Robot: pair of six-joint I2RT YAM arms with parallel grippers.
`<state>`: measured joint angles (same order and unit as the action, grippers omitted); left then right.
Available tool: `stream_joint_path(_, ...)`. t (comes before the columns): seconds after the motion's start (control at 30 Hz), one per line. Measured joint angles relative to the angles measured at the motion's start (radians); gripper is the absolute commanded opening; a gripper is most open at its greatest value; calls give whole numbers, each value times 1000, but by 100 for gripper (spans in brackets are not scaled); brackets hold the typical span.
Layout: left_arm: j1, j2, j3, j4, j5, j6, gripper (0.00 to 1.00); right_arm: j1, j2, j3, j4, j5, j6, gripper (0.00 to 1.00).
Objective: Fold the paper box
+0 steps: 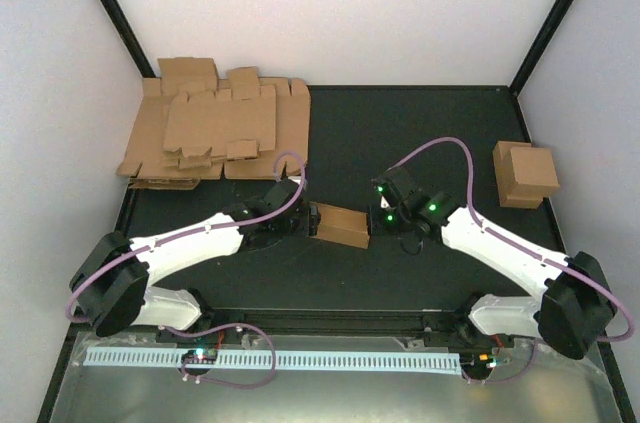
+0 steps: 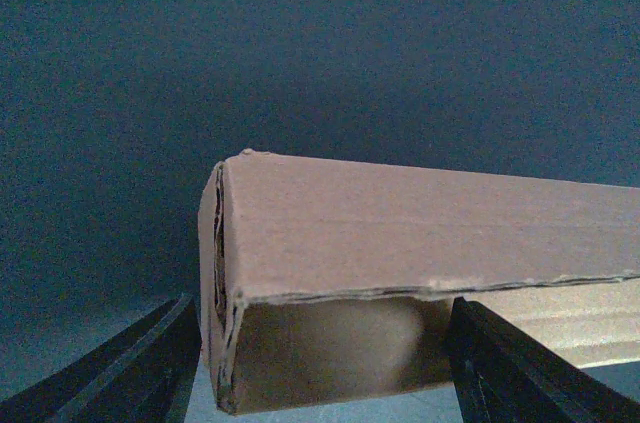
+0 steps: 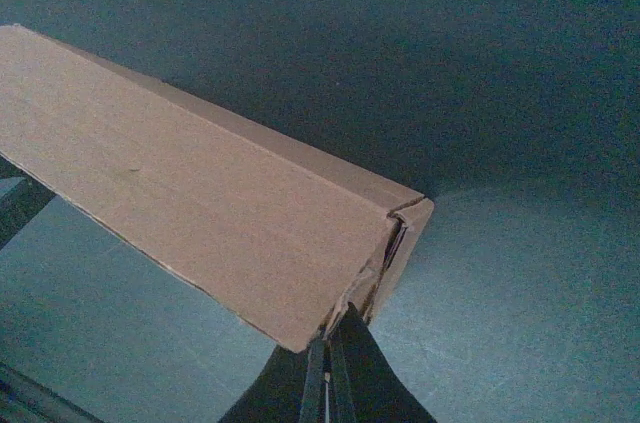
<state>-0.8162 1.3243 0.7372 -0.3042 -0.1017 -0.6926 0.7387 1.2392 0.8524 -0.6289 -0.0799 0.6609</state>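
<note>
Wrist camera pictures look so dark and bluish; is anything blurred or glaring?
Left wrist: dim, grainy, with a pale blurred patch on the near face of the paper box. Right wrist: the box looks sharper, the mat paler at lower right. Top external: evenly lit, no glare.

1. paper box (image 1: pixel 340 226): plain brown cardboard, matt, faintly ribbed on its faces, with rough fibrous cut edges at the folded end.
2. pile of flat blanks (image 1: pixel 215 128): brown matt cardboard of the same look.
3. folded boxes (image 1: pixel 525 173) at the right: brown matt cardboard too.
4. table mat (image 1: pixel 430 133): dark, matt, finely grained.
5. arm shells (image 1: pixel 190 243): smooth white plastic with a slight gloss; the joints are black and matt.
6. left gripper (image 2: pixel 320 373): black and matt, plastic by the look.
7. cables (image 1: pixel 447 141): smooth lilac sheath.
8. front plate (image 1: pixel 330 398): grey sheet metal with a dull sheen.
9. slotted duct (image 1: pixel 300 358): white plastic.
10. walls (image 1: pixel 340 3): white, matt.
</note>
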Motion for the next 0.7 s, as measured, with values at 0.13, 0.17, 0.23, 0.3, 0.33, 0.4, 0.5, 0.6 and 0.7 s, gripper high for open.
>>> stream_joint_path(0.13,0,0,0,0,0,0,70,16,0,-2,2,25,2,3)
stream_joint_path(0.17,0,0,0,-1,0,0,70,20,0,-2,2,32,3,4)
stream_joint_path(0.23,0,0,1,-1,0,0,70,27,0,-2,1,43,5,14)
stream_joint_path(0.3,0,0,1,-1,0,0,70,33,0,-3,-5,48,0,20)
stream_joint_path(0.33,0,0,1,-1,0,0,70,36,0,-8,-9,48,5,21)
stream_joint_path(0.4,0,0,1,-1,0,0,70,43,0,-18,-20,46,2,14)
stream_joint_path(0.5,0,0,1,-1,0,0,70,46,0,-29,-27,43,3,5)
stream_joint_path(0.6,-1,0,1,-1,0,0,70,47,0,-30,-27,42,4,15)
stream_joint_path(0.7,-3,0,1,-1,-2,0,70,47,0,-30,-29,42,10,25)
